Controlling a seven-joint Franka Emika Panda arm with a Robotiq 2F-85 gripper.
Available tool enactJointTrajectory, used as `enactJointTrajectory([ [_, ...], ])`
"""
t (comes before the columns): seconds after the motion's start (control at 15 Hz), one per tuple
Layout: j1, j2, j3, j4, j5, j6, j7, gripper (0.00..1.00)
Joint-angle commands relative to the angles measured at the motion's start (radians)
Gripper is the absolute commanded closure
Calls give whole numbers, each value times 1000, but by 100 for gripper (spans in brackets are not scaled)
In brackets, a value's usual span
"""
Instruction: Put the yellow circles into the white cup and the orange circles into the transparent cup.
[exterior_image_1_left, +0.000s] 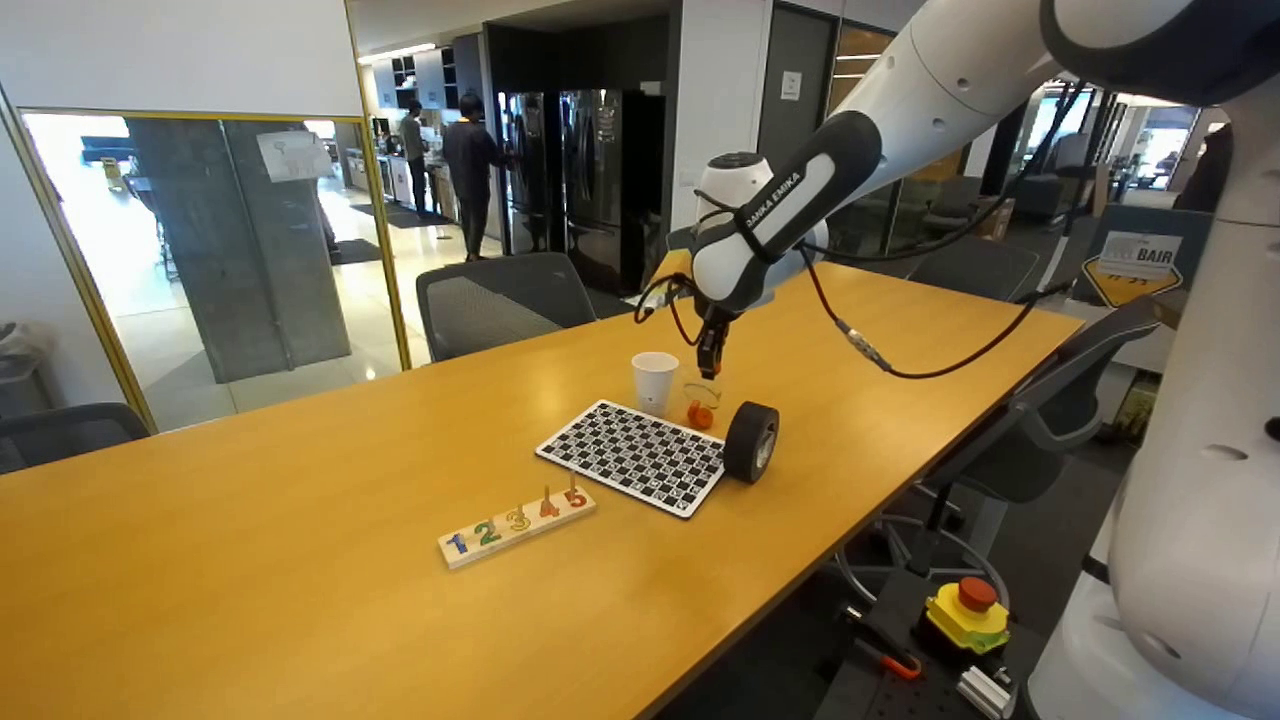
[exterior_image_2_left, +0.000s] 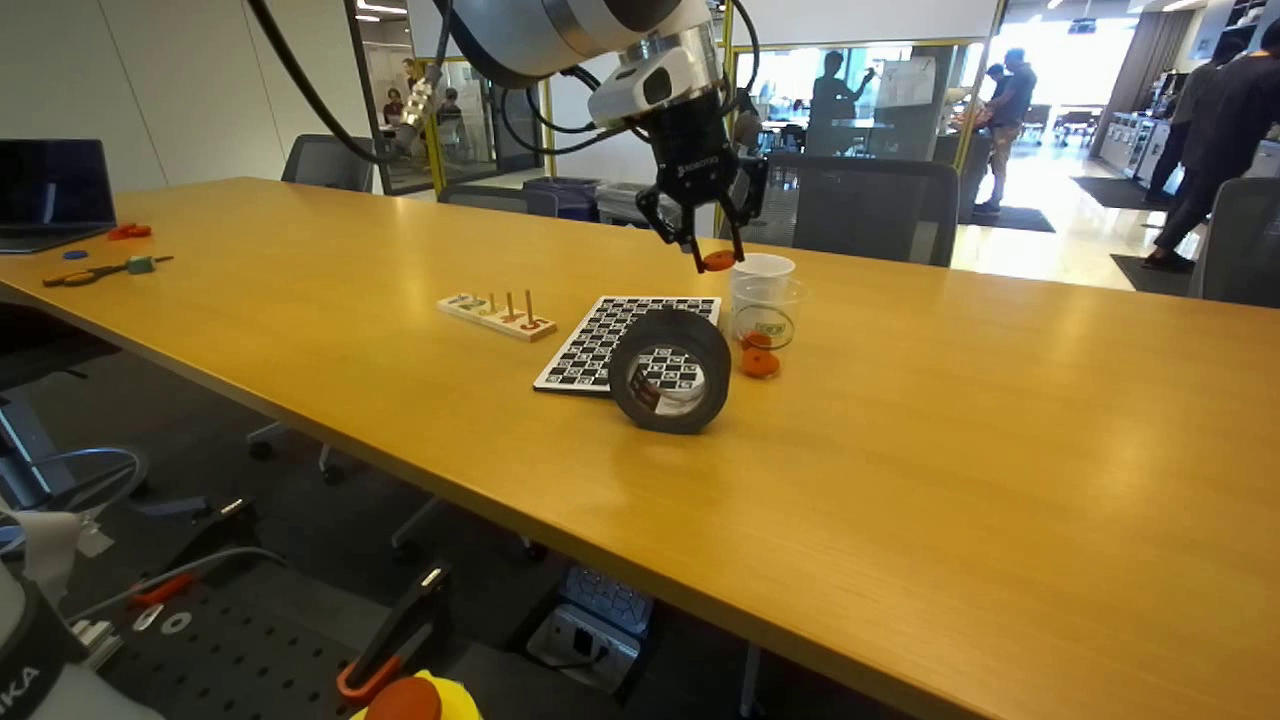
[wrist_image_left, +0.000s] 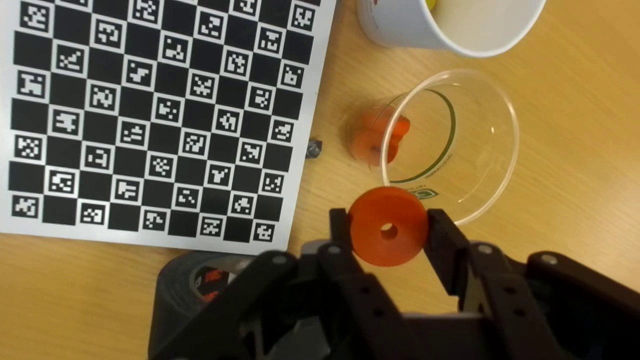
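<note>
Gripper (exterior_image_2_left: 720, 262) held an orange disc (wrist_image_left: 389, 245) pinched above the surface (exterior_image_2_left: 900, 450). Between the surface's long edges stood the clear cup (wrist_image_left: 475, 150), containing orange discs (exterior_image_2_left: 760, 364), and the white cup (exterior_image_1_left: 654, 383), a yellow piece (wrist_image_left: 431, 4) inside.

Orange circle (exterior_image_2_left: 719, 261) pinched in jaws; more orange circles (exterior_image_2_left: 760, 363) inside transparent cup (exterior_image_2_left: 769, 324); white cup (exterior_image_2_left: 764, 266) behind.

Downward wrist view near transparent cup (wrist_image_left: 475, 150), both exterior views farther back, sharing table (exterior_image_1_left: 330, 500)
</note>
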Motion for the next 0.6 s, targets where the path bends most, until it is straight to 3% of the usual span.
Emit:
enactJointTrajectory([
  [0.0,-40,-17,34,-34,2,94,5,77],
  [0.53,-83,46,35,-1,62,158,-39,77],
])
